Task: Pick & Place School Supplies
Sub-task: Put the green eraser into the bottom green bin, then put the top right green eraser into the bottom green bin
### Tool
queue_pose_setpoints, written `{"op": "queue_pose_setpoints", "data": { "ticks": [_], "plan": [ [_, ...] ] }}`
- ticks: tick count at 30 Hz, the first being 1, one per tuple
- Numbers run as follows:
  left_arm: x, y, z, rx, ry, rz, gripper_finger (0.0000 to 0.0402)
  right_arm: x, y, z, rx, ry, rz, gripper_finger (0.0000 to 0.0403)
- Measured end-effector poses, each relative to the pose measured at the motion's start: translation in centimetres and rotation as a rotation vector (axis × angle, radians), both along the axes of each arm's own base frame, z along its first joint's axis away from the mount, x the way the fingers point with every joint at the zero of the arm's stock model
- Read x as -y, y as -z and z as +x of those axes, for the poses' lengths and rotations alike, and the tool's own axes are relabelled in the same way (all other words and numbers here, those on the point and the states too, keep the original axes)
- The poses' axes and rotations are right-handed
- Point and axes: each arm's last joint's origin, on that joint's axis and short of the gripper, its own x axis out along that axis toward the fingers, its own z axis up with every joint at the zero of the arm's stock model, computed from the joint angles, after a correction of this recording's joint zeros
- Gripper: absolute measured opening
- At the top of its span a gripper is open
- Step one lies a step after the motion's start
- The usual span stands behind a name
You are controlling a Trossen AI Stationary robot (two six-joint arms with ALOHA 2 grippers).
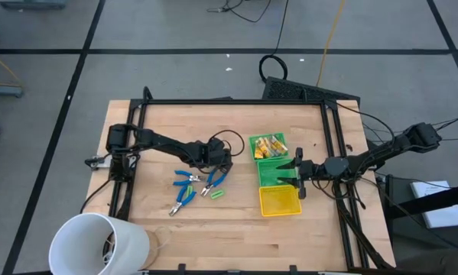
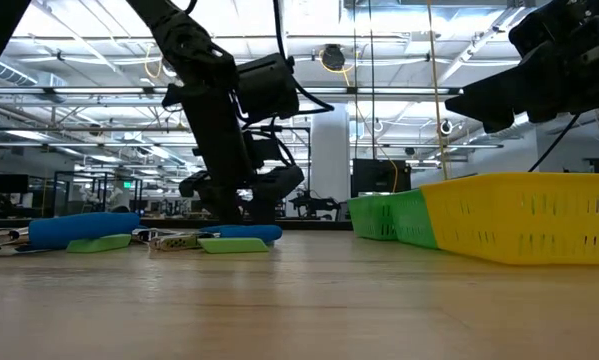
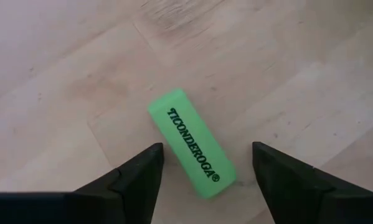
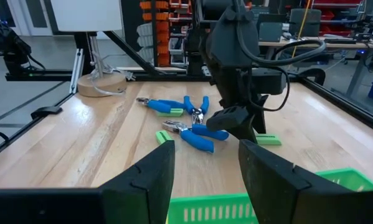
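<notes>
Bright green, the eraser (image 3: 192, 152) under the left tool (image 1: 221, 162) lies bare on the table at an angle to the spread fingers, nothing gripped, so I judge the wrist should turn to meet its long sides before closing. Near the middle of the table I count three blue-handled pliers (image 1: 186, 193) and about three green erasers (image 1: 217, 194), though the arm may hide more. Farther toward the right edge, the right tool (image 1: 299, 172) hangs spread and empty over three bins (image 1: 279, 202), two green and one yellow, the far green one holding yellow-wrapped blocks (image 1: 268, 145) too jumbled to count.

Left claw (image 1: 220, 162) above green eraser
</notes>
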Motion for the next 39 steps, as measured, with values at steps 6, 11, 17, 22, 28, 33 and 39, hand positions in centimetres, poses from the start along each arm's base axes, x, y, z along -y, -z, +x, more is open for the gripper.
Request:
{"op": "queue_pose_setpoints", "data": {
  "ticks": [6, 11, 17, 22, 28, 33, 39],
  "plan": [
    [0.0, 0.1, -0.4, -0.038, 0.001, -0.016, 0.0225, 0.0, 0.0, 0.0, 0.0, 0.0, 0.003, 0.0171],
    [0.0, 0.1, -0.5, -0.047, 0.008, -0.038, 0.0169, 0.0, 0.0, 0.0, -0.001, 0.0, 0.003, 0.0171],
    [0.1, 0.1, -0.5, -0.069, 0.066, -0.04, 0.0095, 0.0, 0.0, 0.0, -0.001, 0.0, 0.002, 0.0171],
    [0.1, 0.1, -0.4, -0.093, 0.137, -0.011, 0.0085, 0.0, 0.1, 0.0, -0.008, 0.0, 0.001, 0.0171],
    [0.4, 0.0, -0.3, -0.212, 0.357, 0.136, 0.0134, 0.0, 0.1, 0.0, -0.008, 0.0, 0.001, 0.0171],
    [2.1, -0.6, 0.1, -0.338, 0.58, 0.362, 0.0109, 0.0, 0.1, 0.0, -0.008, 0.0, 0.001, 0.0171],
    [5.1, -3.3, 2.1, -0.396, 0.755, 0.639, 0.0041, 0.0, 0.1, 0.0, -0.007, 0.003, 0.001, 0.0171]
  ]
}}
